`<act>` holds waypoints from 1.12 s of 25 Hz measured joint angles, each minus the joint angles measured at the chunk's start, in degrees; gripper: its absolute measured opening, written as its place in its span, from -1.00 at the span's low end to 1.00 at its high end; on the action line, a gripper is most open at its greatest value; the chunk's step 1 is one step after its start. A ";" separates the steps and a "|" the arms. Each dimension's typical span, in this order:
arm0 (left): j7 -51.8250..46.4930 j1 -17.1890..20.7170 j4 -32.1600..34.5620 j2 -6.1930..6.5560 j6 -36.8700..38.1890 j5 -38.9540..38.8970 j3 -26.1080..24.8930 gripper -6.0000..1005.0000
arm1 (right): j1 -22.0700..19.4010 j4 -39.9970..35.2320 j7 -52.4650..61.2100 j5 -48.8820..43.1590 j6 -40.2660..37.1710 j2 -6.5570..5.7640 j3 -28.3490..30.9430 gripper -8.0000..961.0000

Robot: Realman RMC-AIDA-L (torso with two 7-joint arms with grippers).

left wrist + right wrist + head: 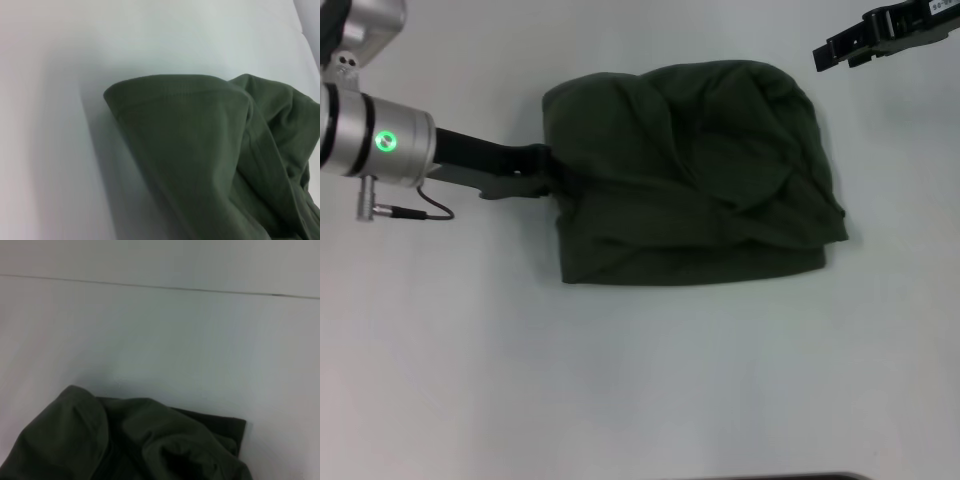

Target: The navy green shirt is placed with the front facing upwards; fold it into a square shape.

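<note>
The navy green shirt (690, 175) lies on the white table (640, 380) as a rumpled, roughly rectangular folded bundle. Its lettering and collar are hidden. My left gripper (542, 168) is at the bundle's left edge, touching the cloth, and its tip is hidden by the fabric. The left wrist view shows a rounded fold of the shirt (200, 150) close up. My right gripper (832, 52) is open and empty, above the table at the far right, apart from the shirt's far right corner. The right wrist view shows the shirt's edge (135, 440) below it.
White table surface surrounds the shirt on all sides. A thin seam line (160, 288) crosses the table in the right wrist view. A dark strip (780, 476) shows at the table's near edge.
</note>
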 joint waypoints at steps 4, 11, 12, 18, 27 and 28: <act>-0.19 -0.30 0.00 0.91 0.03 1.09 -0.76 -0.81 | 0.53 0.00 0.10 0.00 -0.15 0.29 -0.25 0.15; 0.43 1.69 1.41 0.72 -0.11 1.78 -3.17 -0.67 | 0.72 0.00 0.04 1.04 -0.29 0.46 -0.23 0.15; 0.43 1.69 1.41 0.72 -0.11 1.78 -3.17 -0.64 | 0.72 0.00 0.04 1.04 -0.29 0.46 -0.23 0.15; -2.58 2.27 4.63 0.69 0.81 8.89 -3.99 -0.41 | 1.52 -0.01 -0.49 3.55 -2.08 0.64 -0.45 0.15; -0.61 7.69 20.40 -1.25 10.94 6.67 -14.93 0.21 | 4.71 4.30 -0.22 7.96 -2.04 2.64 -3.10 0.15; 0.32 7.83 20.74 -1.40 12.50 5.51 -16.16 0.27 | 5.52 6.15 -0.37 8.49 -1.61 2.93 -3.17 0.15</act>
